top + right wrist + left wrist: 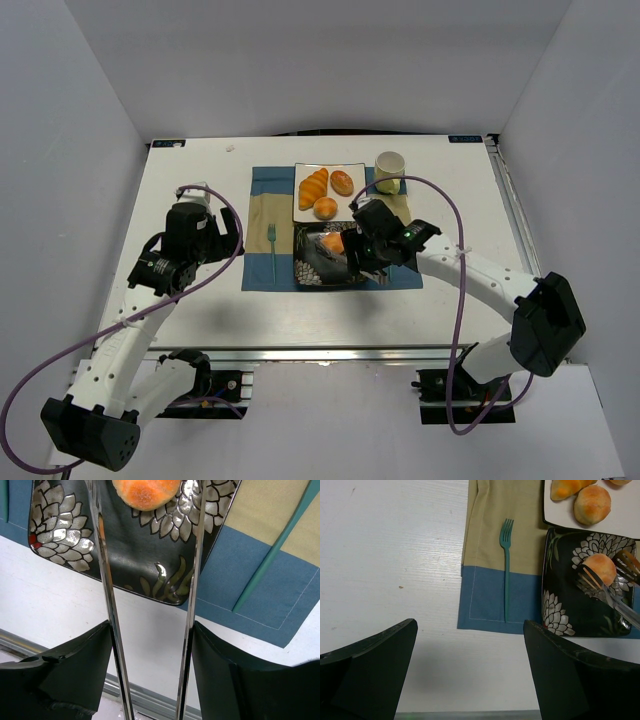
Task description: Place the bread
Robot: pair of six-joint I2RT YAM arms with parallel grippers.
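The bread (333,243), a small round golden-orange bun, lies on the black flowered plate (310,270). My right gripper (362,250) is opening around metal tongs (105,580), whose two arms run out past the bun (145,490), one on each side with a small gap. In the left wrist view the tong tips (587,577) flank the bun (600,568) on the plate (560,580). My left gripper (222,232) is open and empty over bare table, left of the placemat; it also shows in its own wrist view (470,630).
A white plate (300,170) behind the black one holds a croissant (313,187), an oval roll (342,182) and another round bun (325,207). A cup (389,166) stands to its right. A teal fork (507,570) lies on the blue-and-tan placemat (485,600).
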